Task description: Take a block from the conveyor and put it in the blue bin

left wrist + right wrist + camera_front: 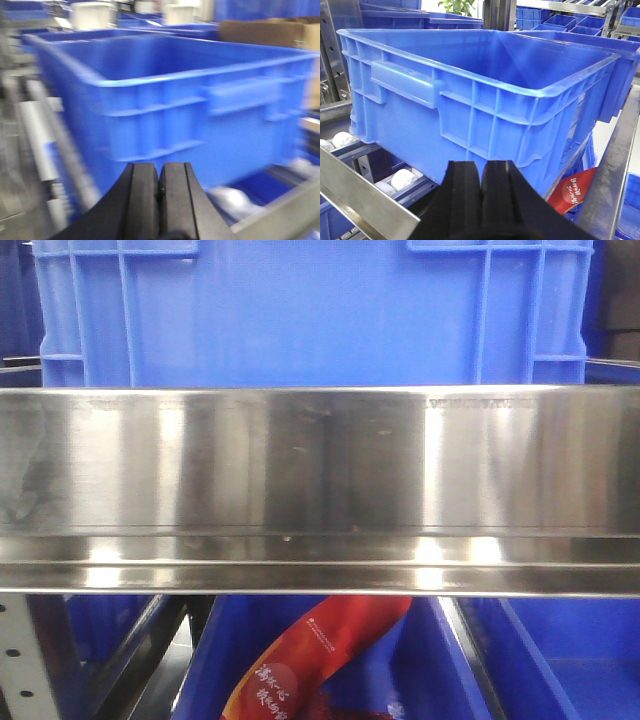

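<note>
- blue bin [470, 100]: moulded plastic, ribbed walls, smooth with a soft sheen along the rim.
- steel rail [320, 490]: brushed metal, glossy, streaked with bright reflections.
- left hand [160, 192]: matt black pads, smooth faces pressed together.
- right hand [482, 192]: matt black, the same dull finish, pads touching.
- rollers [402, 179]: white, smooth, plastic-looking, set in a metal frame.
- red packet [320, 655]: glossy printed film.
- cardboard box [260, 31]: brown, matt.

The red packet [310, 660] under the steel rail [320, 470] carries white Chinese characters, too small and tilted to read surely.
</note>
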Action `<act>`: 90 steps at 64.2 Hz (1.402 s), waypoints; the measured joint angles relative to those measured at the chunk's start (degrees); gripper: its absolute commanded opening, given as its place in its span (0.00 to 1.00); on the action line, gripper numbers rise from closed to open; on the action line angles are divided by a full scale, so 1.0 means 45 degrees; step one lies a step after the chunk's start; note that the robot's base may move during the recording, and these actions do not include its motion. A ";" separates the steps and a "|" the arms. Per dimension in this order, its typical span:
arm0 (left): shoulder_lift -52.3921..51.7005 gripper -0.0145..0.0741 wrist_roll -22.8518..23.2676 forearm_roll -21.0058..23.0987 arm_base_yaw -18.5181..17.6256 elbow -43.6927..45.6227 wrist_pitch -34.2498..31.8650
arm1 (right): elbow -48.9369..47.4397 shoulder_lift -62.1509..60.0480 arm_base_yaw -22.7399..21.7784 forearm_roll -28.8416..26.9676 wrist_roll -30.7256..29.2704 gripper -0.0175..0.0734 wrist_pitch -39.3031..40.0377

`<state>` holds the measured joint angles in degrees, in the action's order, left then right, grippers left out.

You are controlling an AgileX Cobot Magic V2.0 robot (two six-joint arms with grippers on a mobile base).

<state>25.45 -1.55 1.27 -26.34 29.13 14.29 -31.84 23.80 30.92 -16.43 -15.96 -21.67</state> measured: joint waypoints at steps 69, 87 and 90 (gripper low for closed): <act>-0.5579 0.04 0.0000 -0.0050 0.6004 -0.6487 -0.3177 | 0.0021 -0.0019 0.0000 0.0000 0.0025 0.02 0.0062; -0.5579 0.04 0.0000 -0.0050 0.6004 -0.6487 -0.3177 | 0.0021 -0.0019 0.0000 0.0000 -0.0004 0.02 0.0062; -0.5579 0.04 0.0000 -0.0050 0.6004 -0.6487 -0.3177 | 0.0021 -0.0019 0.0000 0.0000 -0.0004 0.02 0.0062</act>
<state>0.34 -1.55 1.05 0.68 -0.06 0.00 -31.75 23.71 30.92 -16.43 -15.98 -21.40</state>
